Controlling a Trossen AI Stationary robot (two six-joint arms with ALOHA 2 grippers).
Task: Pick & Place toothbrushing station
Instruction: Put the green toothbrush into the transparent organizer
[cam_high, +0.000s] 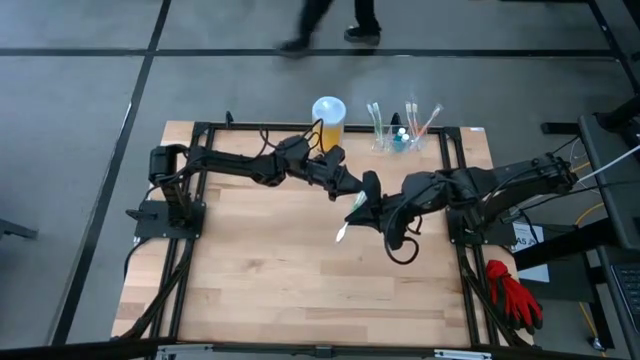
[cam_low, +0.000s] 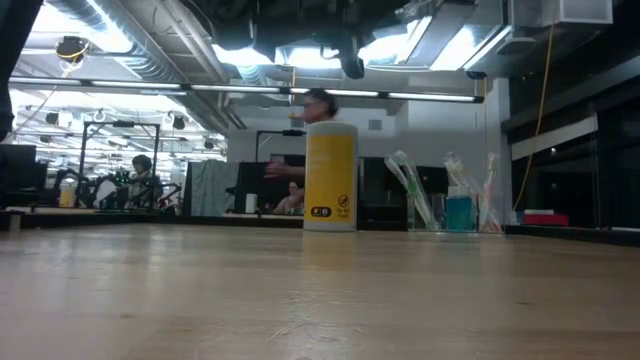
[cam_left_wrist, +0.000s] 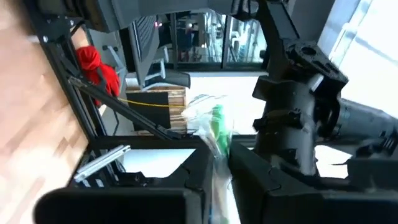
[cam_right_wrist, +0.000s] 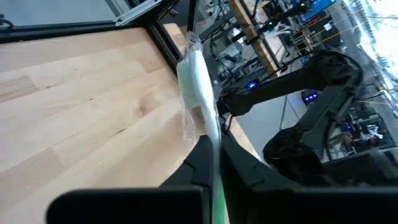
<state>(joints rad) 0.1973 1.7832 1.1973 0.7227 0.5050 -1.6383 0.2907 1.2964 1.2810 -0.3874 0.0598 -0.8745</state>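
Station (cam_high: 400, 140) sitting at table's (cam_high: 260, 270) far edge, well beyond both grippers, beside canister (cam_high: 329, 122). Wrapped toothbrush (cam_high: 352, 212) hanging mid-air above table centre, between the two grippers. Right gripper (cam_right_wrist: 212, 163) clamping brush handle. Left gripper (cam_left_wrist: 217, 167) pinching the wrapped end, fingers nearly closed on it.
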